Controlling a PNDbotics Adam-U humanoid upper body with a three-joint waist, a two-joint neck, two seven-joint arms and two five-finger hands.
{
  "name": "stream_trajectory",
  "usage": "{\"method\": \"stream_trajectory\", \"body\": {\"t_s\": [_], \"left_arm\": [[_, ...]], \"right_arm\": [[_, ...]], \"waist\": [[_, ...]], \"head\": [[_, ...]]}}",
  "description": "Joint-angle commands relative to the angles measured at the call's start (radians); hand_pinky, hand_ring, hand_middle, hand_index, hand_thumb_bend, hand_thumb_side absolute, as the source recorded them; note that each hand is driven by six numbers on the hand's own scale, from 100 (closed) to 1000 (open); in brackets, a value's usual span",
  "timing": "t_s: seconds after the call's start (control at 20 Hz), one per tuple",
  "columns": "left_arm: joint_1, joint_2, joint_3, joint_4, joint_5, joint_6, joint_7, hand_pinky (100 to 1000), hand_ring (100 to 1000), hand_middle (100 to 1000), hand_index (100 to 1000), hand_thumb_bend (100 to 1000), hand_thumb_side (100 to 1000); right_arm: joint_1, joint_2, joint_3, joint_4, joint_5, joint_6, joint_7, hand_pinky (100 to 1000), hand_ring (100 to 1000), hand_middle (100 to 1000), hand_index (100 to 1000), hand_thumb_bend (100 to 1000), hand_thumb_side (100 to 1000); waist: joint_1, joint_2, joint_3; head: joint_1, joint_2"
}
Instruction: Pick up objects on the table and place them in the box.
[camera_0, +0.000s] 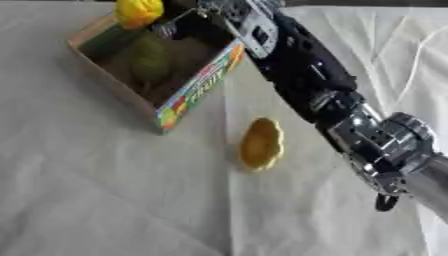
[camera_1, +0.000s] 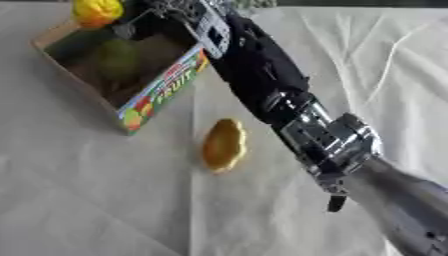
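An open cardboard box (camera_0: 197, 87) with a colourful fruit print on its side stands at the upper left. Inside it lies a green rounded object (camera_0: 150, 61). My right arm reaches in from the lower right up over the box's far side. Its hand (camera_0: 194, 19) hangs above the far rim, fingers holding a yellow rounded object (camera_0: 138, 11) over the box's far corner. An orange-yellow oval object (camera_0: 261, 143) lies on the cloth to the right of the box's near corner, beside my forearm and apart from it. My left hand does not show.
A white, creased cloth (camera_0: 96, 190) covers the table. My right forearm (camera_1: 332, 140) crosses the right half of the views, above the cloth.
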Motion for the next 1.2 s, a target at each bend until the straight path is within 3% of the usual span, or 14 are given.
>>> {"method": "stream_trajectory", "body": {"t_s": [0.05, 0.2, 0.35, 0.5, 0.65, 0.75, 0.95, 1.2], "left_arm": [[-0.004, 0.010, 0.002, -0.016, 0.009, 0.003, -0.015, 820, 812, 801, 895, 196, 340], [0.002, 0.011, 0.002, -0.016, 0.012, 0.005, -0.020, 820, 812, 800, 895, 194, 341], [0.009, 0.011, 0.002, -0.016, 0.013, 0.009, -0.022, 820, 812, 800, 895, 189, 345], [0.015, 0.012, 0.003, -0.016, 0.013, 0.011, -0.022, 820, 812, 799, 895, 189, 345], [0.028, 0.017, 0.007, -0.016, 0.009, 0.014, -0.020, 819, 812, 799, 895, 182, 350], [0.041, 0.023, 0.012, -0.016, 0.004, 0.017, -0.015, 819, 812, 799, 895, 180, 357], [0.075, 0.039, 0.028, -0.016, -0.017, 0.026, 0.003, 818, 812, 799, 894, 167, 368], [0.103, 0.051, 0.040, -0.016, -0.043, 0.030, 0.024, 818, 812, 801, 894, 153, 376]], "right_arm": [[-0.011, -0.006, -0.006, 0.006, 0.104, -0.022, 0.017, 890, 1000, 800, 933, 100, 108], [-0.010, -0.011, -0.014, -0.017, 0.159, -0.050, 0.041, 940, 1000, 818, 955, 100, 100], [-0.009, -0.016, -0.030, -0.034, 0.156, -0.055, 0.052, 942, 1000, 806, 954, 100, 100], [-0.006, -0.026, -0.045, -0.065, 0.086, -0.032, 0.054, 937, 1000, 789, 944, 100, 100], [0.002, -0.069, -0.051, -0.163, -0.057, 0.004, 0.030, 917, 1000, 768, 926, 100, 100], [0.022, -0.129, -0.047, -0.265, -0.181, 0.034, 0.027, 905, 1000, 749, 907, 100, 100], [0.132, -0.326, -0.047, -0.534, -0.456, 0.100, 0.066, 888, 1000, 738, 883, 100, 100], [0.400, -0.567, -0.099, -0.889, -0.650, 0.132, 0.064, 883, 1000, 748, 880, 100, 100]], "waist": [[0.005, -0.020, 0.001], [0.006, -0.023, -0.001], [0.006, -0.028, -0.004], [0.007, -0.035, -0.007], [0.005, -0.044, -0.019], [0.002, -0.052, -0.031], [-0.006, -0.067, -0.060], [-0.008, -0.071, -0.084]], "head": [[0.000, -0.012], [0.004, -0.006], [0.008, -0.001], [0.014, 0.003], [0.034, 0.012], [0.055, 0.019], [0.099, 0.031], [0.134, 0.033]]}}
